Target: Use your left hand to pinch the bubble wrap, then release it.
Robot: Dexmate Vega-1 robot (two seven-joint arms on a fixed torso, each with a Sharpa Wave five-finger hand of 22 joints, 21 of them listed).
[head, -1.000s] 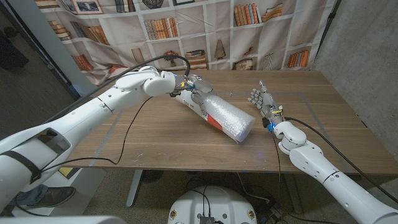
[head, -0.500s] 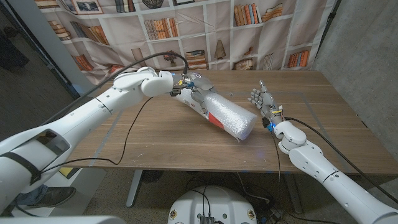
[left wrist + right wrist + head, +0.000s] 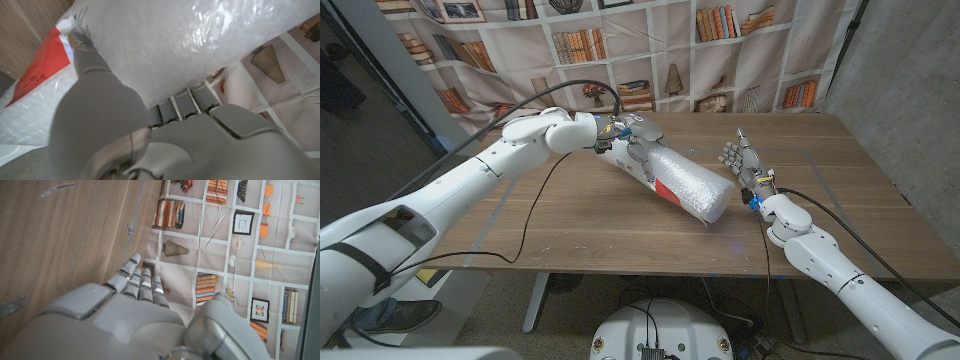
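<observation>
- The bubble wrap (image 3: 682, 184) is a thick roll lying near the middle of the wooden table (image 3: 570, 225), its long axis running from about 10 o'clock down to 4 o'clock in the head view.
- A red label patch shows through the wrap on the side facing the robot.
- The left hand (image 3: 632, 140) is at the roll's 10 o'clock end, fingers (image 3: 82, 47) closed on the wrap; it is grasping the bubble wrap.
- From the left wrist, the wrap lies directly against the hand, with a finger pressed into the plastic beside the red patch.
- The roll's free end points toward 4 o'clock, near the right hand (image 3: 742, 163) but apart from it.
- The right hand stands at the roll's 3 o'clock side, fingers extended and apart, holding nothing.
- A bookshelf-print backdrop (image 3: 650, 50) hangs beyond the table at 12 o'clock.
</observation>
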